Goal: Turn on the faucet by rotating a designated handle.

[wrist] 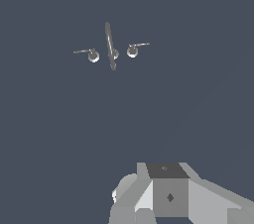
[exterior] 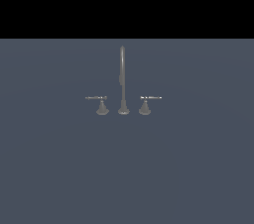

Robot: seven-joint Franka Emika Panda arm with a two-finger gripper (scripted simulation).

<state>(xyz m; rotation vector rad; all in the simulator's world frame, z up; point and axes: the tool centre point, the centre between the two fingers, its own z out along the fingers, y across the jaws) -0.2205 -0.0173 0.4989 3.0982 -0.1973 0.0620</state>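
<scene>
The faucet (exterior: 122, 82) is a small grey set on a flat dark grey-blue surface, with a tall thin spout on a flared base. The handle (exterior: 150, 98) is the lever on the exterior view's right, with whitish glints, on a small cone base. The duller twin lever (exterior: 95, 98) is on the exterior view's left. The arm does not show in the exterior view. In the wrist view the faucet (wrist: 110, 45) is small and far off, and I cannot tell which lever there is the glinted one. Grey blocky parts of my gripper (wrist: 168, 196) fill the frame's edge, well apart from the faucet. Its fingertips are visible.
The flat dark grey-blue surface (exterior: 124, 168) spreads around the faucet in every direction. A black band lies beyond its far edge in the exterior view. No other objects show.
</scene>
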